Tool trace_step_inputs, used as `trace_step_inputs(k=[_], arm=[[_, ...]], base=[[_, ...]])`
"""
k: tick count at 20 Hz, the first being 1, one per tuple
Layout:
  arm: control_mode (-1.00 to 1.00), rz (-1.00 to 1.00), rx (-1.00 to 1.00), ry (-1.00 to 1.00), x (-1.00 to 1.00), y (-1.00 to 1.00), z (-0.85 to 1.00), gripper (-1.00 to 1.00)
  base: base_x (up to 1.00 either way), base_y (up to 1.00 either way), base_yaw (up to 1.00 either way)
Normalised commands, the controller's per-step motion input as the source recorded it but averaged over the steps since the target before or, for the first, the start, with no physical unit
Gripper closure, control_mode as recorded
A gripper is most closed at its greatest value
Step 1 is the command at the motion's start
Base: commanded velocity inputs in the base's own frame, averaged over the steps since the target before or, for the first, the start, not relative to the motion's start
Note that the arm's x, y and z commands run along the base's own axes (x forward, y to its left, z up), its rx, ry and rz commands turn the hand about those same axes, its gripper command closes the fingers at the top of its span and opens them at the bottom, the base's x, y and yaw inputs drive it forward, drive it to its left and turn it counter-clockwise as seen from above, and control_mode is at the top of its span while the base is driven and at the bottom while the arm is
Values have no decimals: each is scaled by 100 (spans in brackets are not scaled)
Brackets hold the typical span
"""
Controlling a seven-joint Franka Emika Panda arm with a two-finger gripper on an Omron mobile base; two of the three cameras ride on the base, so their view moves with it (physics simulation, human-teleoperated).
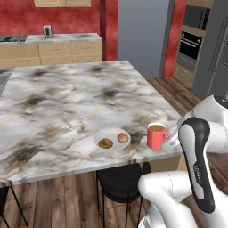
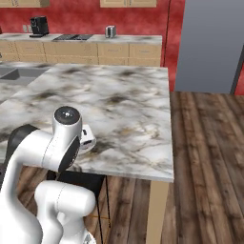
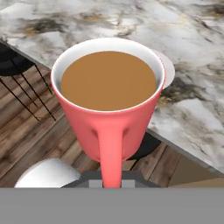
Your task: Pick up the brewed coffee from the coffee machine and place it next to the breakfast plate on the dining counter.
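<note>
The red mug of coffee (image 1: 156,136) stands upright on the dining counter (image 1: 67,98), close to its near edge and just to the right of the breakfast plate (image 1: 112,138), which carries a small brown pastry and a round reddish fruit. From the left side the mug and the plate look near each other but not touching; a narrow strip of marble shows between them. The mug's handle points away from the plate toward the robot's hand, and the gripper (image 1: 174,141) sits right at that handle. In the hand view the mug (image 3: 109,100) looms large, full of light brown coffee nearly to its white inner rim, and its handle runs straight down into the gripper (image 3: 111,183) at the bottom edge. The fingers are hidden there, so I cannot tell whether they are pressed on the handle or parted from it. Behind the mug in that view a sliver of the white plate (image 3: 168,70) peeks out on the marble. A black stool (image 1: 120,180) stands tucked under the counter's edge below the plate. Far back on the wall counter, the black coffee machine (image 2: 39,25) stands against the red wall.
</note>
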Motion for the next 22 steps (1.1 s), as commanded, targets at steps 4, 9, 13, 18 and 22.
trace_step_inputs(k=[4,9,13,18,22], arm=[[-100,0,0,0,56,-14,-32,100],[-100,0,0,-1,66,-16,-47,100],[-100,2,2,0,74,-32,-21,100],[-100,0,2,0,72,-57,-12,100],[-100,0,0,0,89,-28,-17,100]], base=[[0,0,0],[0,0,0],[0,0,0],[0,0,0],[0,0,0]])
